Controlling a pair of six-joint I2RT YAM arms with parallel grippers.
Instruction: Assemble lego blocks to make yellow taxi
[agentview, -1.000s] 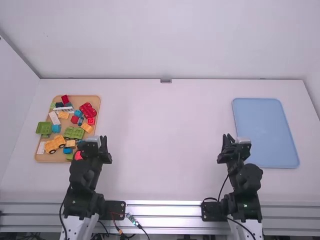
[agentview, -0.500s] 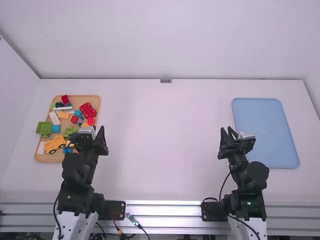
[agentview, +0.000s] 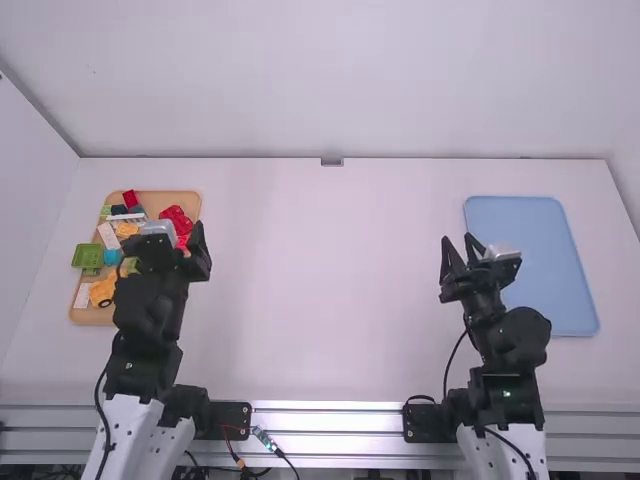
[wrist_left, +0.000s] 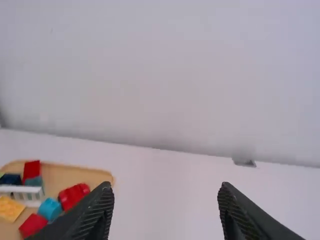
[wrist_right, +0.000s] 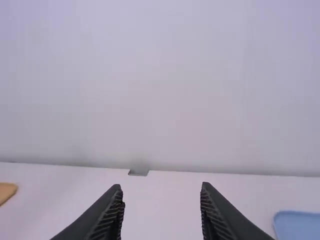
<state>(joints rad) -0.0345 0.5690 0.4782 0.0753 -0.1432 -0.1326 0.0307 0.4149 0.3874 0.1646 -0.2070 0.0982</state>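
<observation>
In the high view my left gripper (agentview: 165, 240) is above the wooden tray's right part and covers some blocks. The left wrist view has that gripper (wrist_left: 166, 187) open with nothing between its fingers. My right gripper (agentview: 458, 248) is left of the blue tray (agentview: 530, 240); in the right wrist view this gripper (wrist_right: 160, 189) is open and holds nothing. On the wooden tray (agentview: 90, 314) lie an orange-yellow wheeled piece (agentview: 102, 291), a yellow block (agentview: 126, 230), red blocks (agentview: 180, 221), a white brick (agentview: 108, 235) and a green piece (agentview: 88, 256).
A white table (agentview: 330, 290) spans the area between the two trays. Its far edge meets a pale wall with a small grey bracket (agentview: 332, 161). Cables (agentview: 265, 440) run near the metal rail at the front edge.
My left gripper has moved forward and slightly left, over the wooden tray. The right gripper has moved forward, its fingers now wider apart. The blocks have not moved visibly.
</observation>
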